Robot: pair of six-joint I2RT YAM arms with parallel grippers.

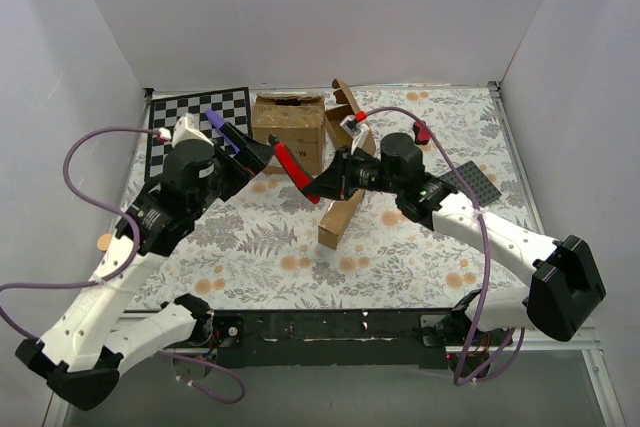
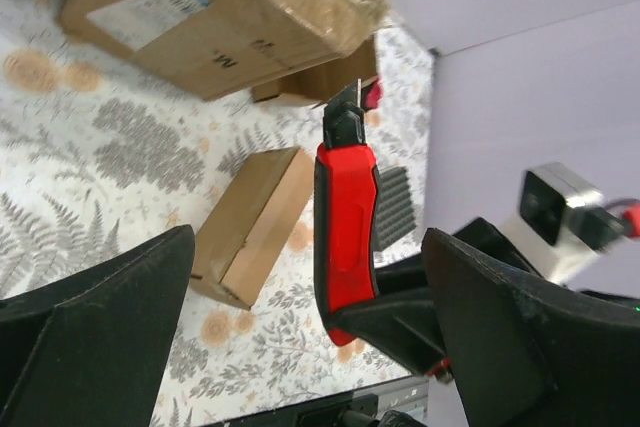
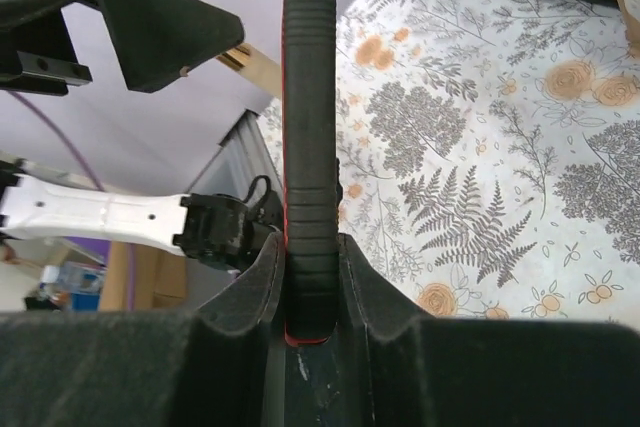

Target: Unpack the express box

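While the right hand [image 1: 320, 190] grips the red knife [image 1: 292, 166] by its handle, the left hand [image 1: 252, 155] is spread wide, its fingers [image 2: 110, 317] either side of the knife and clear of it. The box [image 1: 339, 219] lies closed on the bench [image 1: 250, 237], just under the right hand.

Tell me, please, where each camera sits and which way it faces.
Top external: above and behind the robot, looking down on the table, left gripper and right gripper.
Left wrist: on the left arm, facing the red cutter between its open fingers.
Right wrist: on the right arm, looking along its clamped fingers.
Shared: all show the red cutter.
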